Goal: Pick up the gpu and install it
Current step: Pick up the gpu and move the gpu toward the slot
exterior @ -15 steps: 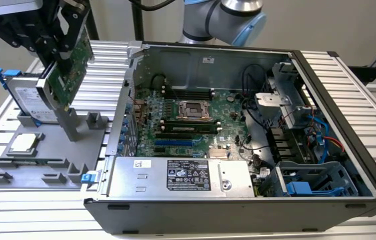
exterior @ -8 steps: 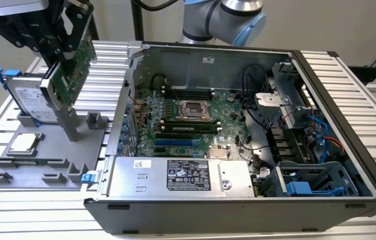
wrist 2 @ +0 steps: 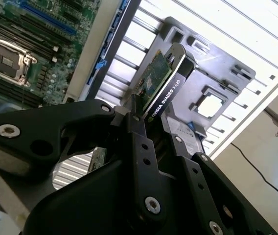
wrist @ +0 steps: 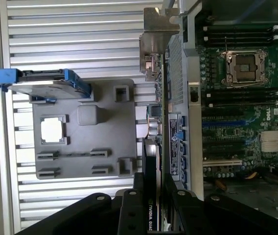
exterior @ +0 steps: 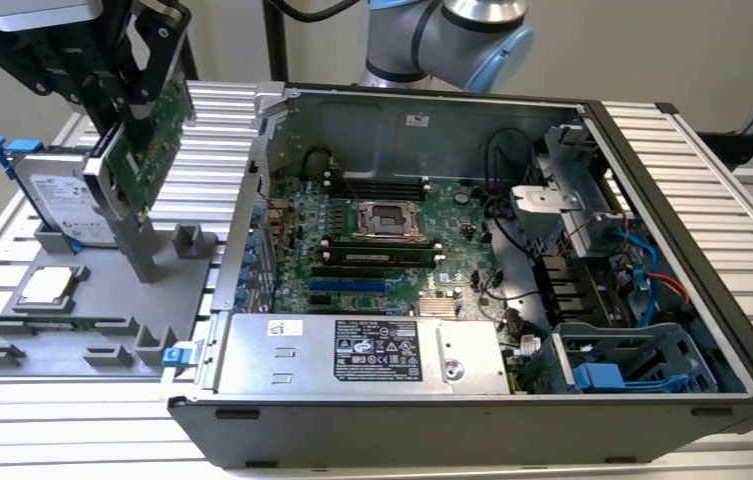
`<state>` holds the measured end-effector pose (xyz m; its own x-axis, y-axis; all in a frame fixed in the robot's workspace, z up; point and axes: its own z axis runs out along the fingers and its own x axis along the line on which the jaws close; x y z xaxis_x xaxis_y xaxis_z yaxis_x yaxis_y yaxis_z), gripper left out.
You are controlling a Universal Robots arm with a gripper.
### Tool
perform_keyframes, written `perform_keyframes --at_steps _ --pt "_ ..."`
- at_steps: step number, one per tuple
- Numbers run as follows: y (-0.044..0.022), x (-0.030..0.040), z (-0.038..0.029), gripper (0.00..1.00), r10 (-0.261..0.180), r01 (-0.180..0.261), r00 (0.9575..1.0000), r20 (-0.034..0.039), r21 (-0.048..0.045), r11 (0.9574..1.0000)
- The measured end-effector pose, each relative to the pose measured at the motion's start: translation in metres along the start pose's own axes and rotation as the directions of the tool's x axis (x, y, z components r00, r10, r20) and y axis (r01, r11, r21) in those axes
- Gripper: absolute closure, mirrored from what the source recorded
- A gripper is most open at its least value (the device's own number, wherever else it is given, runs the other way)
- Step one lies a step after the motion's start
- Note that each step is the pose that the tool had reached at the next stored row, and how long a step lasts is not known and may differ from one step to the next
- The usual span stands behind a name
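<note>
The gpu (wrist 2: 164,78) is clamped edge-on in the gripper (wrist 2: 153,117). The black fingers (wrist 2: 140,147) are closed onto its two faces near the middle of its length. It hangs tilted over the grey moulded fixture (exterior: 163,300) at the exterior view's left, just beside the blue-framed hard drive (exterior: 63,195) and outside the open computer case (exterior: 390,120).

The card looks light, thin and stiff, but delicate. One face is a bare green circuit board studded with small parts, and the other is a smooth black plastic cooler shroud. A hold across the flat faces, clear of the connector edge, seems the safest grip. The shroud may be a little slippery under hard pads. Its silver bracket (wrist: 154,29) is bent sheet metal at the far end.

A square silver CPU chip (exterior: 53,286) lies in a fixture pocket. The motherboard (exterior: 390,250) lies flat inside the case. The surface (exterior: 696,150) is ribbed aluminium.
</note>
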<state>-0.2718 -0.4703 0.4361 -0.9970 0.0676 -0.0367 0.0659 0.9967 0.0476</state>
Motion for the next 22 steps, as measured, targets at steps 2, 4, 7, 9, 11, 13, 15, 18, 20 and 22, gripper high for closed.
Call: perform_keyframes --at_steps 2,4,7,9,11,13,15,18,20,22 --pt "0.0000 -0.0004 0.0000 1.00 0.000 0.000 1.0000 0.0000 0.0000 1.0000" --pt "0.0001 -0.0012 0.0001 1.00 0.000 0.000 1.0000 0.0000 0.0000 1.0000" --pt "0.0002 -0.0035 0.0001 1.00 0.000 0.000 1.0000 -0.0001 0.0001 1.0000" --pt "0.0004 -0.0056 0.0002 1.00 0.000 0.000 1.0000 0.0000 0.0000 1.0000" --pt "0.0005 -0.0079 0.0003 1.00 0.000 0.000 1.0000 0.0000 0.0000 1.0000" --pt "0.0007 -0.0105 0.0005 1.00 0.000 0.000 1.0000 0.0000 -0.0001 1.0000" --pt "0.0009 -0.0131 0.0005 1.00 0.000 0.000 1.0000 0.0000 0.0000 1.0000" --pt "0.0011 -0.0171 0.0007 1.00 0.000 0.000 1.0000 0.0000 0.0000 1.0000" --pt "0.0013 -0.0201 0.0008 1.00 0.000 0.000 1.0000 0.0000 0.0000 1.0000" --pt "0.0015 -0.0229 0.0009 1.00 0.000 0.000 1.0000 0.0000 -0.0001 1.0000"
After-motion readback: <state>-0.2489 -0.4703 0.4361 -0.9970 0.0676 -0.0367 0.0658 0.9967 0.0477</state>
